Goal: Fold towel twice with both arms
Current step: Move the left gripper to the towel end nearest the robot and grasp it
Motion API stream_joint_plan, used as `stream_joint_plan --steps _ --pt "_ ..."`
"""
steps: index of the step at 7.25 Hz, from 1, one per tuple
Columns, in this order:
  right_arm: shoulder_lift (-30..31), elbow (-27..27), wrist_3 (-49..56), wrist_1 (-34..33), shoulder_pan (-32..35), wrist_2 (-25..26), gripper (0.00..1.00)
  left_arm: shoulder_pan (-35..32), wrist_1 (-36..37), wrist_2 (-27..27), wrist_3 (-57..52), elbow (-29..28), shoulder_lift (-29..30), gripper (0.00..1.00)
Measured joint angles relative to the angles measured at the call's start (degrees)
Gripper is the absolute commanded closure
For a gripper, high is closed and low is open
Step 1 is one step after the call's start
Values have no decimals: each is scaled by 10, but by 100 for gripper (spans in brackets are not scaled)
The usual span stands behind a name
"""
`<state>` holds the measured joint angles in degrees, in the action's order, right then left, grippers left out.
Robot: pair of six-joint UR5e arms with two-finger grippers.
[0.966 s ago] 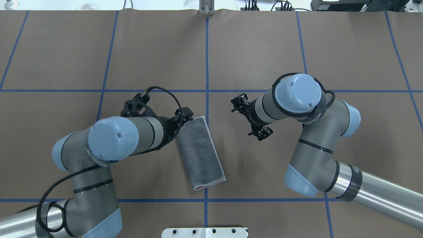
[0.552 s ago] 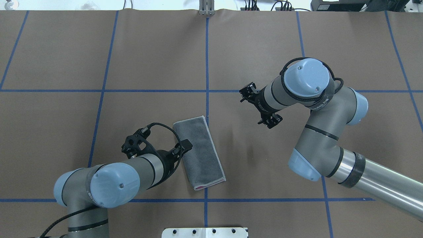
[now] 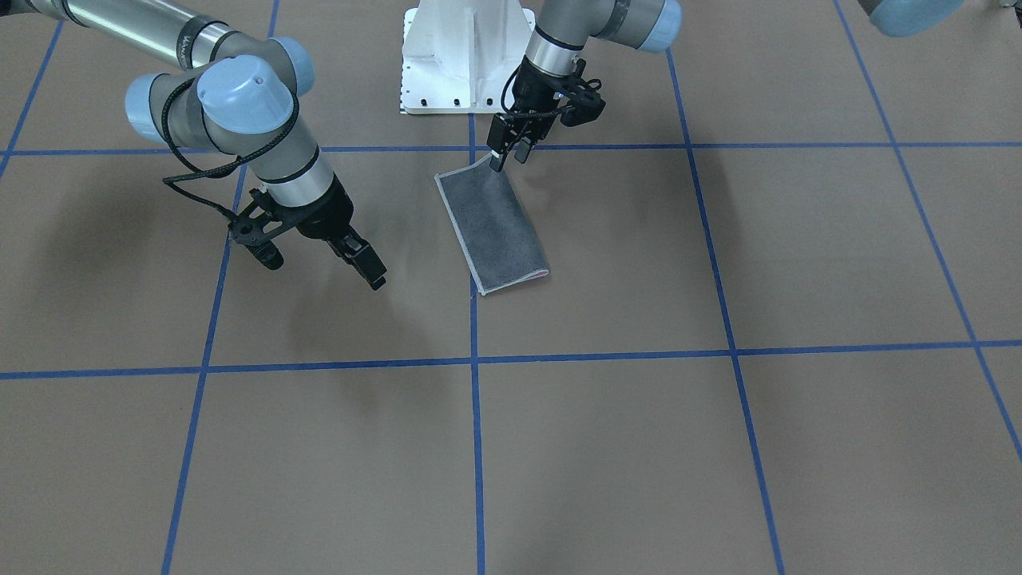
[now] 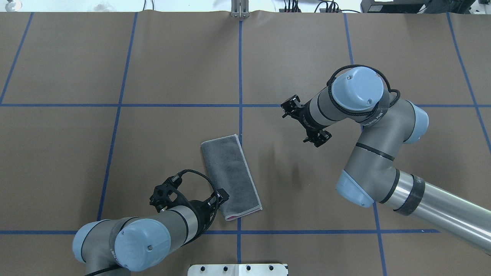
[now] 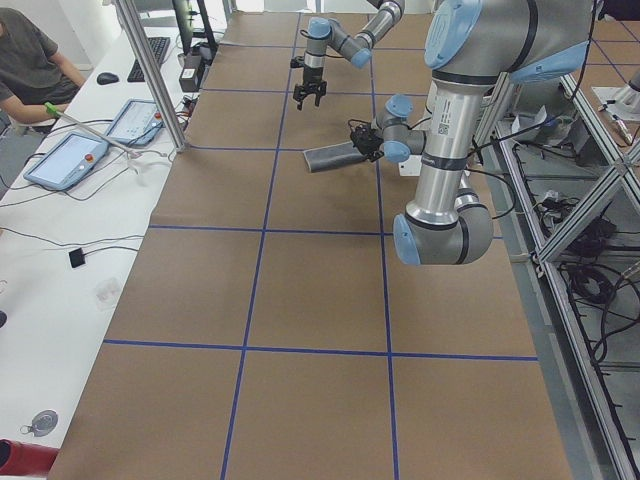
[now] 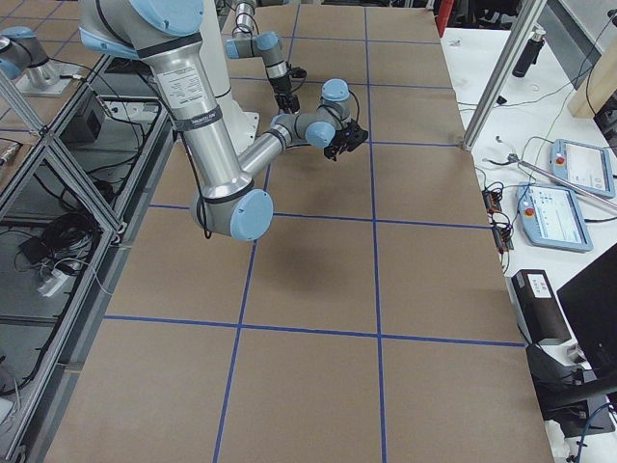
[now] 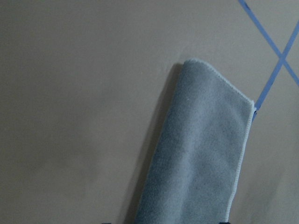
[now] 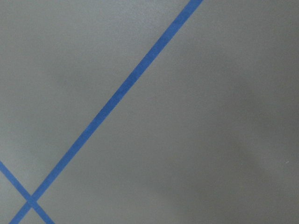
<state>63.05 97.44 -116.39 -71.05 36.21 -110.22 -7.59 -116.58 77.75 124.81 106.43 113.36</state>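
Folded grey towel (image 3: 495, 228) on table (image 3: 718, 447)

One camera looks forward and down over my shoulders onto the desk (image 4: 76, 57), one faces me steeply from across it, two look along it from either end, and both wrist cameras look from close up, the left sharing the towel (image 7: 201, 154) with the overhead one.

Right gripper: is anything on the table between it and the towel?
Nothing visible does. In the front-facing view the right gripper hangs off to one side of the towel, with only bare brown table between them. The left gripper is at the towel's end nearest the robot, out of that path.
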Motion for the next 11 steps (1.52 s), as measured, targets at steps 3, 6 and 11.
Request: stream_joint_plan --steps 3,6,11 --pt "1 0 0 0 0 0 0 4 -25 2 1 -23 8 48" --pt "1 0 0 0 -1 -2 0 6 -35 3 1 -33 13 49" --pt "0 0 0 0 1 -2 0 12 -38 3 9 -36 9 62"
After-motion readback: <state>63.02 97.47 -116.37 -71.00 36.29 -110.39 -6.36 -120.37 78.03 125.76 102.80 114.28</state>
